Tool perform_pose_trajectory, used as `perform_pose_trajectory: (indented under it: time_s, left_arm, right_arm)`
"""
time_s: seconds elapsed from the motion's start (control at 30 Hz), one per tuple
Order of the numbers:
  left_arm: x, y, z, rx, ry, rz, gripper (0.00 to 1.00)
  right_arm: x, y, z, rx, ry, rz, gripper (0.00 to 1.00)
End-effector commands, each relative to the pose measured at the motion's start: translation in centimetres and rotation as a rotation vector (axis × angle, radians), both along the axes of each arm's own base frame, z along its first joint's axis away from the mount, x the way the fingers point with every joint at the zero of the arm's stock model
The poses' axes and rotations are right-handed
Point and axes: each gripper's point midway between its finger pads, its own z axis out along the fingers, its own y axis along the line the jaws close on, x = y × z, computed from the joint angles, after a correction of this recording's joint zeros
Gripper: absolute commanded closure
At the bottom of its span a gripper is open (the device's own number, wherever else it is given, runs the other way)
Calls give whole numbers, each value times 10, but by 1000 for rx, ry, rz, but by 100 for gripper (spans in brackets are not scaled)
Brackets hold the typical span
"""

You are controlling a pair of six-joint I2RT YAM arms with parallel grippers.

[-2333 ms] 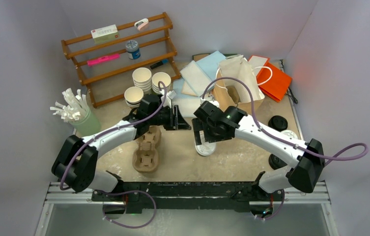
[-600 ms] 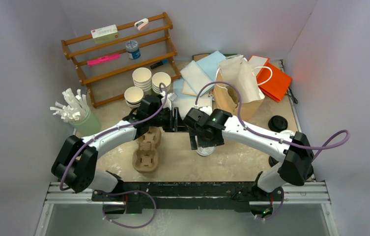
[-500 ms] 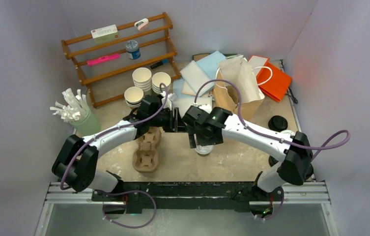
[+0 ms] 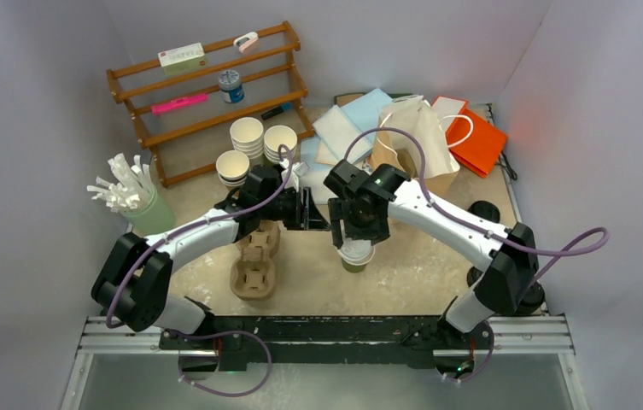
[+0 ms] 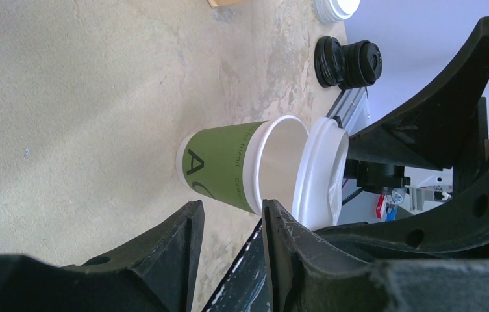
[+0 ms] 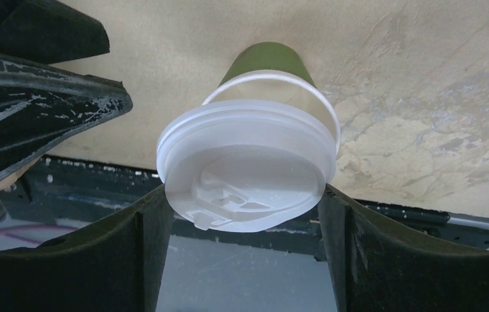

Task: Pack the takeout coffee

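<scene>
Tabletop (image 4: 403, 273) green cup (image 5: 219, 166) gapes (left wrist shows); right pincer (image 6: 245, 201) clamps lid (image 6: 241, 149), left pincer (image 5: 231, 209) apart.

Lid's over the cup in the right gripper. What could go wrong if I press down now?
1. The white lid in the right gripper sits off-centre over the green cup, so pressing may seat it crooked or buckle the rim.
2. Nothing holds the cup: the left gripper is open near it, so a lopsided push might tip it.
3. The grippers are close and could collide.
</scene>
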Motion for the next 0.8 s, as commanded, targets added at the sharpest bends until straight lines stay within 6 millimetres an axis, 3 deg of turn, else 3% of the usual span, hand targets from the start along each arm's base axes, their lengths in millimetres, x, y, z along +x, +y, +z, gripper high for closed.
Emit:
perform_pose_trajectory:
  time_s: [0.0, 0.13, 0.37, 0.77]
  left_arm:
    - [6, -1, 16, -35, -67, -8, 60]
    - [4, 0, 16, -35, -63, -2, 59]
    - [2, 2, 19, -36, -74, 4, 59]
    - [-15, 8, 9, -55, -17, 2, 63]
  right_arm:
    - [-14, -6, 11, 4, 136, 45, 22]
    - [-16, -20, 13, -92, 192, 71, 23]
    - [-9, -25, 4, -129, 202, 102, 23]
    - [3, -17, -12, -108, 203, 160, 23]
